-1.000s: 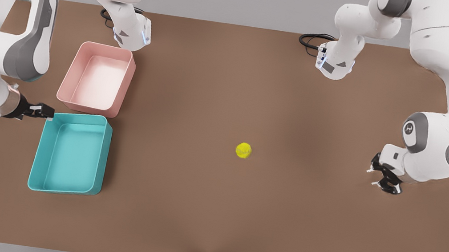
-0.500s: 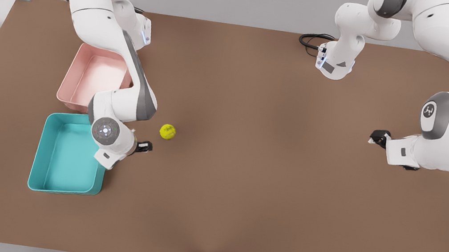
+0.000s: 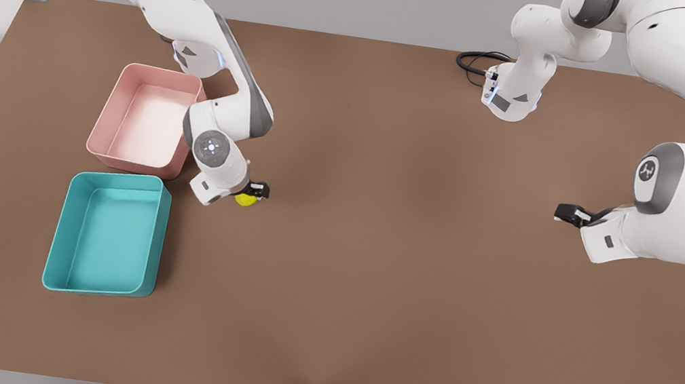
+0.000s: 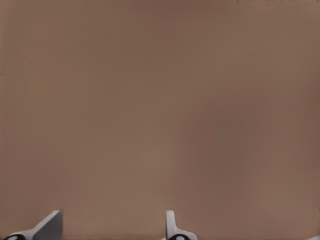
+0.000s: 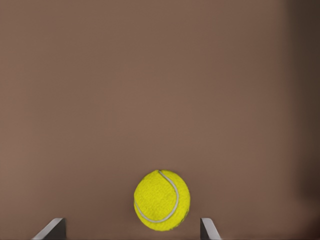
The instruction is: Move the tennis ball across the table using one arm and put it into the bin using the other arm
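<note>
Beside the bin (image 3: 107, 236), right pincer (image 3: 257, 190) open over tennis ball (image 5: 162, 200), left pincer (image 3: 569, 213) open

My front view: high, looking steeply down over whole table (image 3: 406, 312), both arm bases at far edge, both bins at front view's left. My right wrist view: close above tabletop, facing down past open right gripper (image 5: 131, 227) onto tennis ball (image 5: 162, 200); same ball (image 3: 244, 199) in front view under gripper (image 3: 257, 191) beside pink bin (image 3: 103, 120). My left wrist view: close over bare tabletop, open left gripper (image 4: 112, 225) fingertips at frame edge; matches gripper (image 3: 567, 212) at front view's right.
</note>
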### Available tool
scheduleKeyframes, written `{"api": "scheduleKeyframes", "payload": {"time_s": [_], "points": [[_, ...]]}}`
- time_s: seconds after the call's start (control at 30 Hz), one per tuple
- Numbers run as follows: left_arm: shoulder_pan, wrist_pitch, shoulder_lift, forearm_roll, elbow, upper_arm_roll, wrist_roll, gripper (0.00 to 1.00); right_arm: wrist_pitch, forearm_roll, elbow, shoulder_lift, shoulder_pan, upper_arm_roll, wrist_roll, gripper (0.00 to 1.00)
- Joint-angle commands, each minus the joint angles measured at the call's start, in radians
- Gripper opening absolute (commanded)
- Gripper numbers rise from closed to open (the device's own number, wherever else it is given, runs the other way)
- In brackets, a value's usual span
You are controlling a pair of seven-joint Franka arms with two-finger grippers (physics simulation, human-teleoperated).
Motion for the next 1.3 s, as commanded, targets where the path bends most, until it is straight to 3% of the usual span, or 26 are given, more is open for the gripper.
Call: {"api": "scheduleKeyframes", "payload": {"time_s": [0.0,0.7,1.2,1.23,1.27], "points": [[0.0,-0.003,-0.001,0.0,0.0,-0.003,-0.223,1.0,0.119,0.0,-0.04,-0.001,0.005,0.0,0.291,1.0],[0.0,-0.02,0.026,-0.001,-0.004,-0.008,-0.224,1.0,0.314,-0.002,-0.17,0.074,0.028,0.0,0.307,1.0],[0.003,-0.022,0.026,0.002,-0.001,-0.009,-0.223,1.0,0.343,-0.002,-0.162,0.151,0.028,0.003,0.302,1.0],[0.003,-0.022,0.026,0.003,-0.003,-0.009,-0.223,1.0,0.343,-0.002,-0.162,0.151,0.028,0.003,0.301,0.99],[0.003,-0.023,0.025,0.003,-0.001,-0.009,-0.224,1.0,0.343,-0.002,-0.159,0.151,0.027,0.003,0.301,0.85]]}}
